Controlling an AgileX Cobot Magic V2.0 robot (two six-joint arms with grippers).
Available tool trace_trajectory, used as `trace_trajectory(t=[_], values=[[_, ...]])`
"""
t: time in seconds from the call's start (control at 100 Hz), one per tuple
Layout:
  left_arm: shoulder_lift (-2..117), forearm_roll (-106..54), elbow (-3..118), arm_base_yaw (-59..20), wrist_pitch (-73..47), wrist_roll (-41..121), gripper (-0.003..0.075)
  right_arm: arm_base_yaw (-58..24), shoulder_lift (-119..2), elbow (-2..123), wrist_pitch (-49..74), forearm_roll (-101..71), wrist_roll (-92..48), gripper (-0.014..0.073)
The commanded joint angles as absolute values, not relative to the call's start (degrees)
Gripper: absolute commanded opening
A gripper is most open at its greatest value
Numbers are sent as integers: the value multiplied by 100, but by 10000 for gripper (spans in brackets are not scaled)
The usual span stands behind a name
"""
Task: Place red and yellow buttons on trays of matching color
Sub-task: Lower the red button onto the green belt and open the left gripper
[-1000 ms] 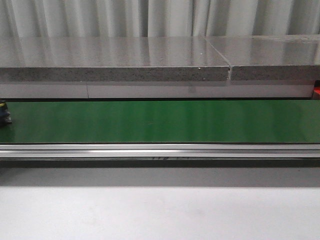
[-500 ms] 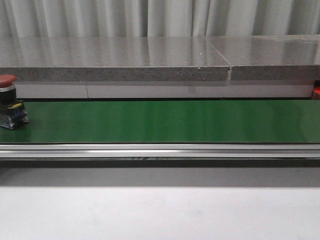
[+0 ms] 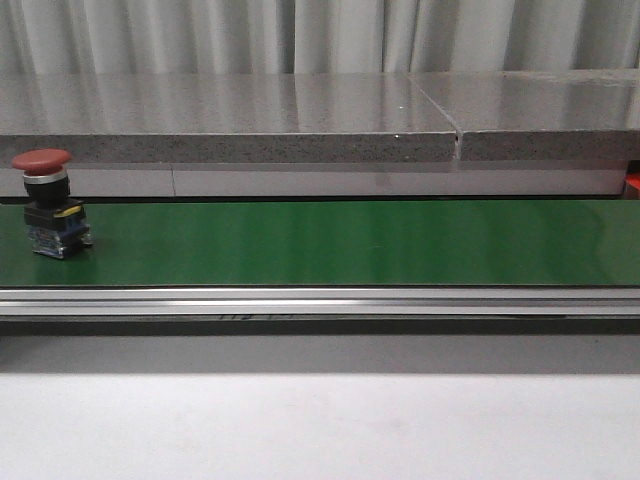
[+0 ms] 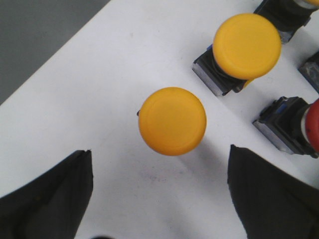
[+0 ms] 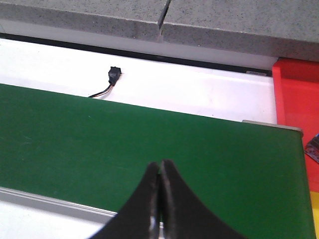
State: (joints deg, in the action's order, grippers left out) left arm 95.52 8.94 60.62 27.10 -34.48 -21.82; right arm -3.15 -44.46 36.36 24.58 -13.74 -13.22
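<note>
1 red mushroom-head push button (image 3: 48, 215) stands on the green conveyor belt (image 3: 350, 242), unsorted. Left gripper (image 4: 159, 199) hangs wide above a yellow button (image 4: 172, 121); right gripper (image 5: 160, 172) is closed, empty.

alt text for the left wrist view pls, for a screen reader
A yellow button stands on a white surface between the open left claw fingers; a second yellow button and a partly visible red button sit beyond it.

Level front view across green belt (image 3: 350, 240); 2 close, downward wrist views.
</note>
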Motion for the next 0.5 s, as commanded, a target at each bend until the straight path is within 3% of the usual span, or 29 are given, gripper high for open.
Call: trace_trajectory(t=[0.0, 0.4, 0.49], values=[[9495, 882, 6197, 2724, -3070, -2167, 548, -330, -4392, 3793, 2040, -1417, -1357, -67], [9951, 905, 6197, 2849, -2548, -2167, 547, -330, -4392, 3793, 2040, -1417, -1357, -67], [9951, 905, 6197, 2864, -2477, -2167, 505, -330, -4392, 3793, 2040, -1417, -1357, -67]])
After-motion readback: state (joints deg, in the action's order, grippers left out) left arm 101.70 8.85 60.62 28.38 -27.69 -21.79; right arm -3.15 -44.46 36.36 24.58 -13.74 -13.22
